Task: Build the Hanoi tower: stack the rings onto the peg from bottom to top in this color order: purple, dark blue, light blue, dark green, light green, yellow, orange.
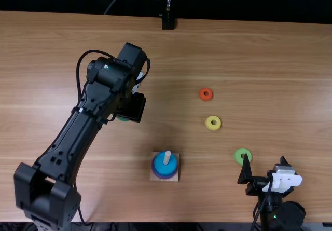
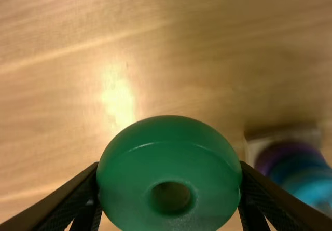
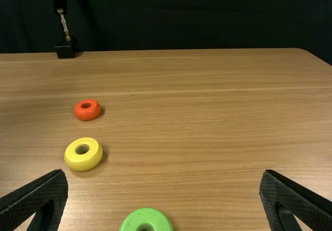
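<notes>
My left gripper (image 1: 124, 116) is above the table left of the peg, a bit of the dark green ring (image 1: 122, 119) showing under it. In the left wrist view that gripper (image 2: 169, 181) is shut on the dark green ring (image 2: 168, 153), one finger on each side. The peg (image 1: 167, 157) stands on its square base (image 1: 155, 177), with a light blue ring (image 1: 164, 166) on top and purple (image 1: 166, 177) below. The right gripper (image 1: 263, 176) stands open beside the light green ring (image 1: 243, 155); in the right wrist view this gripper (image 3: 164, 192) has its fingers wide apart.
A yellow ring (image 1: 213, 123) and an orange ring (image 1: 206, 94) lie on the table, right of the peg and farther back. A black stand (image 1: 168, 21) is at the table's far edge.
</notes>
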You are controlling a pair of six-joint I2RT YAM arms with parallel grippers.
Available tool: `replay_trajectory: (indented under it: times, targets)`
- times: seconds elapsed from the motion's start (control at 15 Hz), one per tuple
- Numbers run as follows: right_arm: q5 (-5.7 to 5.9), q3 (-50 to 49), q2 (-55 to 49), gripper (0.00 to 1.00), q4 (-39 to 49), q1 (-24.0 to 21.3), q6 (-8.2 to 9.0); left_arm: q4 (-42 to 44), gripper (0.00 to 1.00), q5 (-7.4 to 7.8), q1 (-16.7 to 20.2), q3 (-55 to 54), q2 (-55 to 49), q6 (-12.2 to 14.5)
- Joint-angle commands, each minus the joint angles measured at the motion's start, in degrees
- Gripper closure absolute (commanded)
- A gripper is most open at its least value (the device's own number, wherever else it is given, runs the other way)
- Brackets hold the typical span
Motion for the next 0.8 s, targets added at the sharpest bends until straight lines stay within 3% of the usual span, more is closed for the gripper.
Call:
replay_trajectory:
  times: [0.0, 0.33, 0.73]
  targets:
    - [1.76, -3.63, -0.73, 0.0, -3.46, 0.46, 0.31, -1.25, 1.0, 0.34, -2.09, 0.23, -3.89, -3.47]
    - [1.65, -3.63, -0.73, 0.0, -3.46, 0.46, 0.31, -3.25, 1.0, 0.34, -10.09, 0.23, -9.34, -13.38]
    - [1.65, -3.63, -0.73, 0.0, -3.46, 0.46, 0.31, -3.46, 1.0, 0.34, -17.12, -1.18, -11.45, -20.34]
